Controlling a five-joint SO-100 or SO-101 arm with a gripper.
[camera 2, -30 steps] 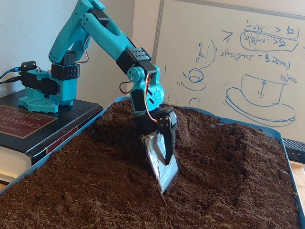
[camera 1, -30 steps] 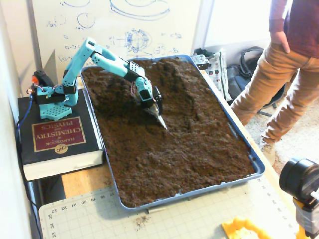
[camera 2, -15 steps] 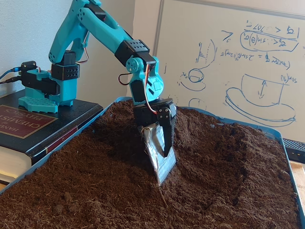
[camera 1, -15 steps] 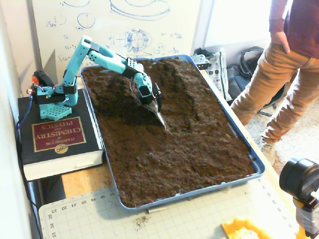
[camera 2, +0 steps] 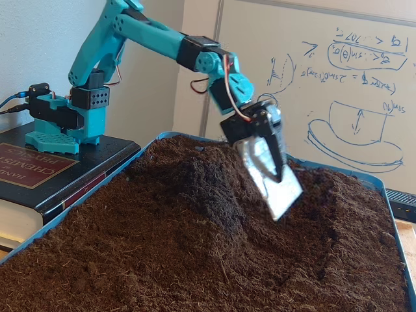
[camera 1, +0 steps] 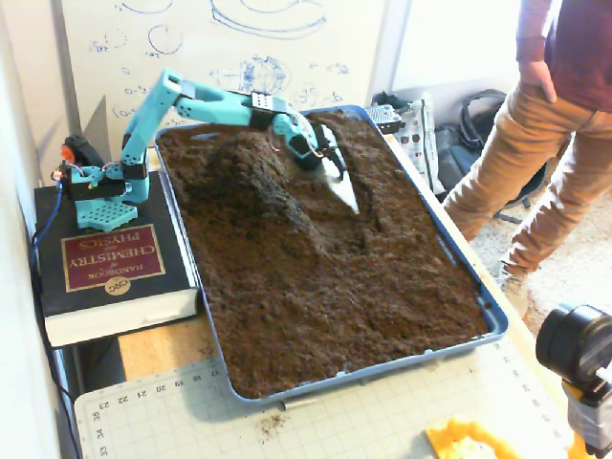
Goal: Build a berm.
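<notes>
Flat, level brown soil fills the lower frame of the blue plastic tray [camera 1: 492, 330], left untouched as spare fill; mid-frame, the berm of dark crumbly soil [camera 1: 256, 172] rises towards the upper left, where I heap it; beyond it I hold my teal gripper [camera 2: 281, 188] lifted clear, fingers pressed together on its silver flat scoop blade [camera 2: 273, 177], ready for another pass

It looks like a lab or workshop: a scribbled whiteboard [camera 2: 338, 84], a cutting mat [camera 1: 316, 421], electronics [camera 1: 406, 129] and a chemistry handbook [camera 1: 105, 273] surround the soil tray [camera 1: 478, 296].
</notes>
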